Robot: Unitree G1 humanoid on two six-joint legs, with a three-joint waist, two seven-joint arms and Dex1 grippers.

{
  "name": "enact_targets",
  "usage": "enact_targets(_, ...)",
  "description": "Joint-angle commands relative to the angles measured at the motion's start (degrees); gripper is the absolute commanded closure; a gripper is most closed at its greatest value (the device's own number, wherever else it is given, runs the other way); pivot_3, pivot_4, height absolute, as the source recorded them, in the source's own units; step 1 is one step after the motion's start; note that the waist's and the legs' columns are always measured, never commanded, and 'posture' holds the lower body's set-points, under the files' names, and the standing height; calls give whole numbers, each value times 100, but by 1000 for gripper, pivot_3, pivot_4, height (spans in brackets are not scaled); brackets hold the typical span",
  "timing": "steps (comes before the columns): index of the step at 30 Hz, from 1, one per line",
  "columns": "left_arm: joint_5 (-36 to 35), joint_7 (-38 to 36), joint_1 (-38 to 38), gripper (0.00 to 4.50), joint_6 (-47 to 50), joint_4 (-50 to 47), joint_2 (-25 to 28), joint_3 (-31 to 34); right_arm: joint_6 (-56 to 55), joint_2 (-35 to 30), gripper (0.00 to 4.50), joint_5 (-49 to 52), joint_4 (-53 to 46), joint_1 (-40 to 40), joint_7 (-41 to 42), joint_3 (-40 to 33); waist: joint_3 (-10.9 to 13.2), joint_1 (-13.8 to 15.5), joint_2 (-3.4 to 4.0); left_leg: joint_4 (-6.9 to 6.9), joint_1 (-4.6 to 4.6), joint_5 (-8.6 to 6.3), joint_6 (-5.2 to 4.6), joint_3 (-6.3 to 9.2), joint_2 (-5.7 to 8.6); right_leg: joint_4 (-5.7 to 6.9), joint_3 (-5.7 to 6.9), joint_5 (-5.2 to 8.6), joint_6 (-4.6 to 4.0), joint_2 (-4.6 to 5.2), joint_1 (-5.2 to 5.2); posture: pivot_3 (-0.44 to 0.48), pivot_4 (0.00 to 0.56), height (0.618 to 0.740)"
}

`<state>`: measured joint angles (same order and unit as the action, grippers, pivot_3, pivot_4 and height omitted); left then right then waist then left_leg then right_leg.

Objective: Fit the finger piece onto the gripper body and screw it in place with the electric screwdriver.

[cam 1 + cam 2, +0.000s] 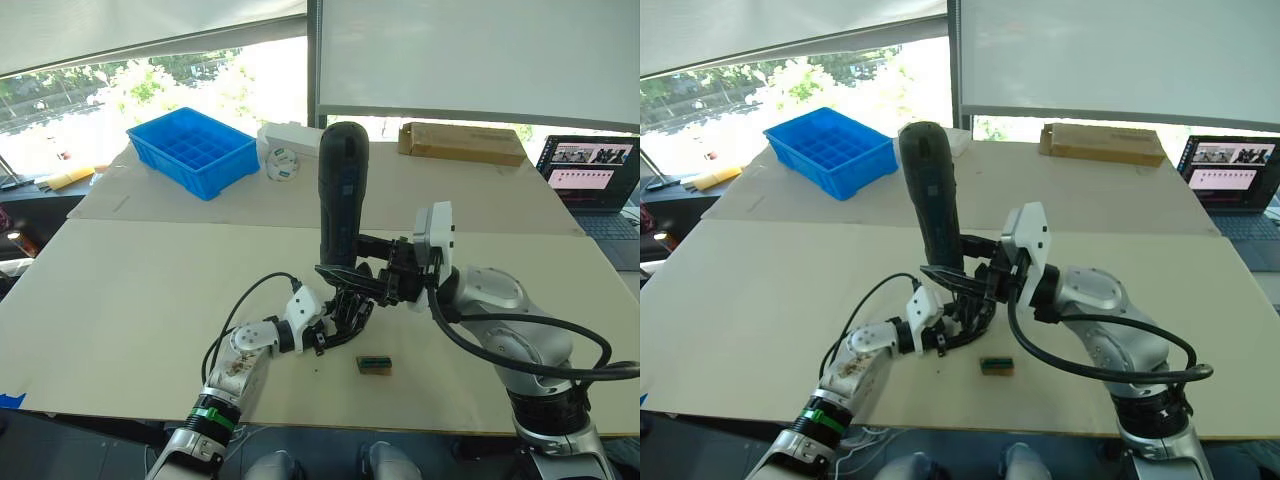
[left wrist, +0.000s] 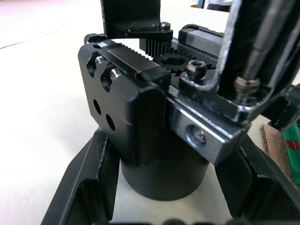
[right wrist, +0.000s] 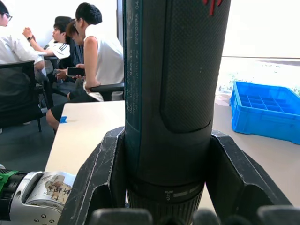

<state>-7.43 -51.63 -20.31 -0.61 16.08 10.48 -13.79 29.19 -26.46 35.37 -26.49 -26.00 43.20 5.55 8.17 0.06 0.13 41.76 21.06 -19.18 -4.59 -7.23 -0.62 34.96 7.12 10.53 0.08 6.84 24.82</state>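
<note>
My left gripper (image 1: 340, 318) is shut on the gripper body (image 2: 140, 117), a black blocky assembly on a round base, held low over the table (image 1: 140, 290); its fingers (image 2: 89, 187) flank the base. My right gripper (image 1: 352, 275) is shut on the electric screwdriver (image 1: 342, 190), a long black cylinder standing upright above the body. Its thin metal bit (image 2: 262, 42) reaches down to a screw (image 2: 246, 84) on the body's top. A black upright piece (image 2: 131, 18) sits on the toothed rack; I cannot tell whether it is the finger piece.
A small green block (image 1: 373, 364) lies on the table just right of the left gripper. At the back stand a blue bin (image 1: 193, 150), a white box (image 1: 290, 140), a cardboard box (image 1: 462, 142) and a laptop (image 1: 590, 170). People (image 3: 70, 47) sit beyond the table.
</note>
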Motion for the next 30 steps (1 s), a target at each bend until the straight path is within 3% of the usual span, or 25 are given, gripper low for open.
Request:
enact_targets(1, 15, -75, 140, 2184, 171, 212, 23, -128, 138, -65, 2586, -326, 337, 293, -93, 213, -11, -1, 2, 0, 0, 0, 0, 1, 0, 0, 0, 0, 0, 0, -1, 0, 150, 740)
enact_targets(13, 24, -87, 100, 2184, 113, 287, 26, -121, 316, -129, 2586, -368, 411, 583, -313, 330, -109, -2, -5, -11, -8, -3, 3, 15, -3, -6, -1, 9, -11, 5, -11, 0, 150, 740)
enact_targets(20, 17, -108, 97, 2184, 97, 304, 42, -118, 281, -94, 2586, -362, 376, 636, -393, 413, -118, 11, -9, -74, -86, -23, -2, 18, -2, -42, 0, 16, -10, 12, -58, 0, 150, 740)
enact_targets(30, 25, -106, 82, 2184, 73, 361, 31, -116, 149, -165, 2586, -415, 283, 513, -288, 429, -121, 29, -8, -84, -86, -17, 7, 21, -3, -48, 2, 18, -15, 12, -58, 0, 150, 740)
